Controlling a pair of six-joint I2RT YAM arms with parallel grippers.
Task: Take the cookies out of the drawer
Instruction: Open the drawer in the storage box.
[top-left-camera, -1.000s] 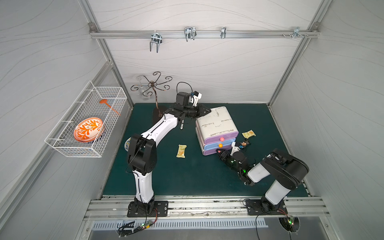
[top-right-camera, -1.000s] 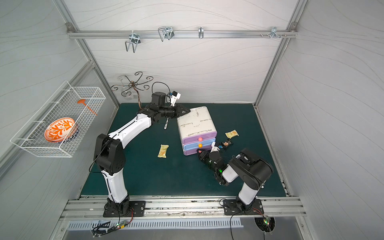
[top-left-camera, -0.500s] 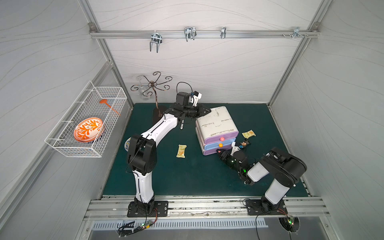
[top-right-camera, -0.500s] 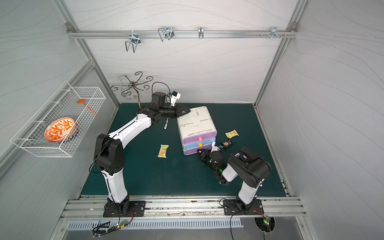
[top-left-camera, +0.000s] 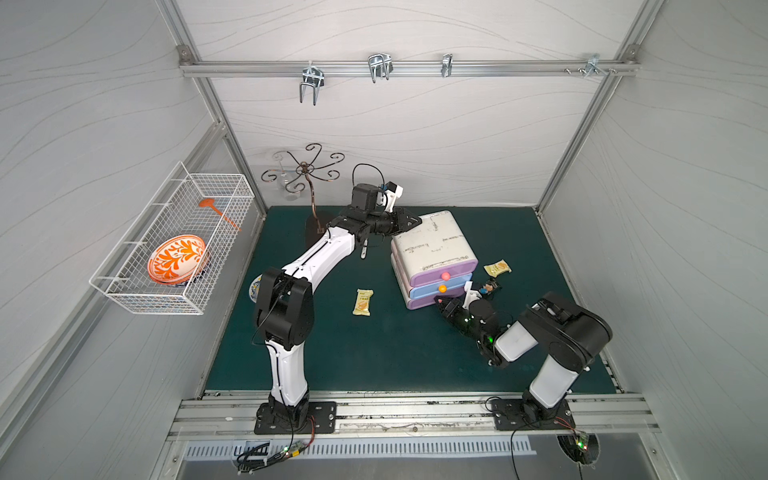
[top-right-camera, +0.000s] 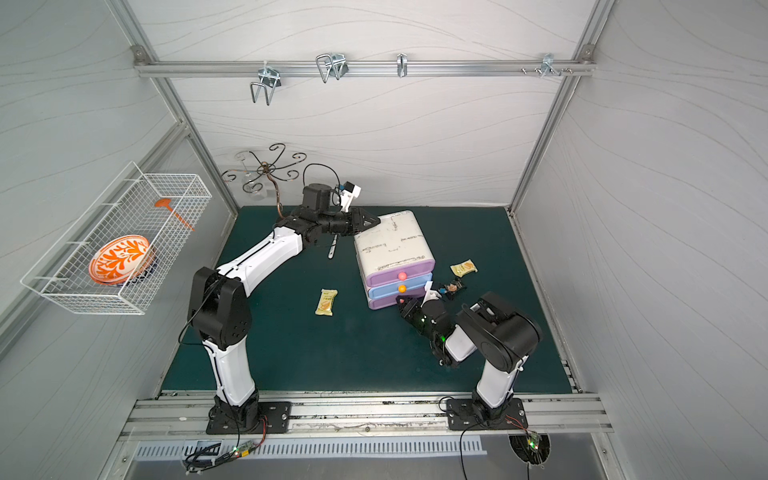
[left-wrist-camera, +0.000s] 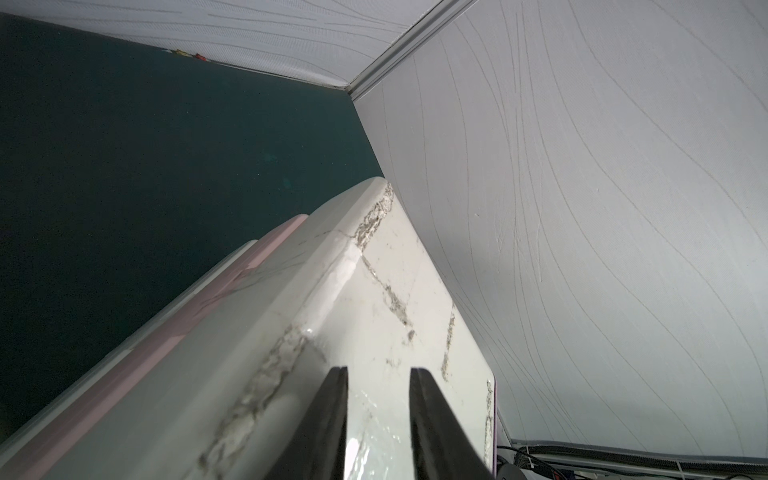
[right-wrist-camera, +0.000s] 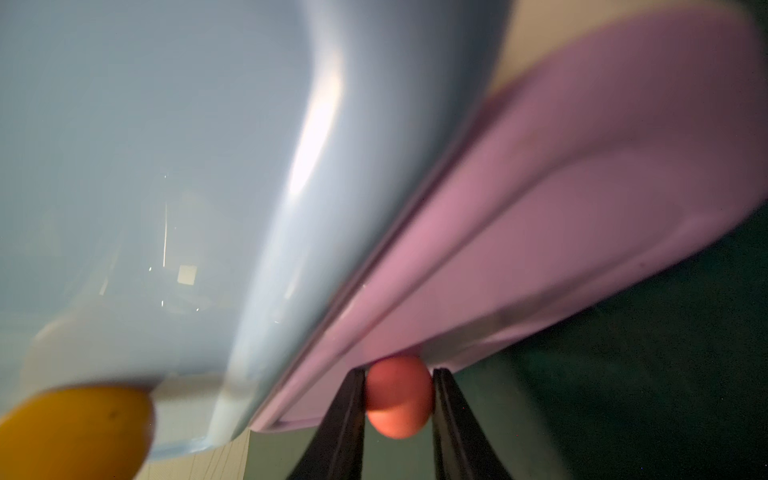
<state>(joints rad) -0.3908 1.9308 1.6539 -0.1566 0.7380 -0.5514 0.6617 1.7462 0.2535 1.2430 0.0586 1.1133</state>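
A white drawer unit (top-left-camera: 432, 245) (top-right-camera: 392, 245) stands on the green mat, with its drawer fronts about flush. My right gripper (top-left-camera: 438, 300) (top-right-camera: 400, 300) (right-wrist-camera: 397, 372) is shut on the red knob (right-wrist-camera: 397, 399) of the bottom purple drawer (right-wrist-camera: 540, 228). My left gripper (top-left-camera: 417, 220) (top-right-camera: 376, 219) (left-wrist-camera: 378, 370) rests on the unit's back top edge (left-wrist-camera: 374, 291), jaws a little apart and empty. Three cookies lie on the mat: a pale yellow packet (top-left-camera: 363, 302) (top-right-camera: 326, 302) left of the unit, another (top-left-camera: 497, 268) (top-right-camera: 463, 268) and a black one (top-left-camera: 490, 286) (top-right-camera: 453, 286) to its right. Any cookies inside are hidden.
A silver utensil (top-left-camera: 364, 251) lies under my left arm. A wire basket (top-left-camera: 124, 291) on the left wall holds an orange patterned plate (top-left-camera: 176, 258). A curly metal stand (top-left-camera: 305, 170) sits at the back left corner. The blue drawer (right-wrist-camera: 145, 145) has an orange knob (right-wrist-camera: 70, 432).
My right jaws have closed in onto the bottom drawer's knob. The left arm, the drawer unit and the packets have not visibly moved.
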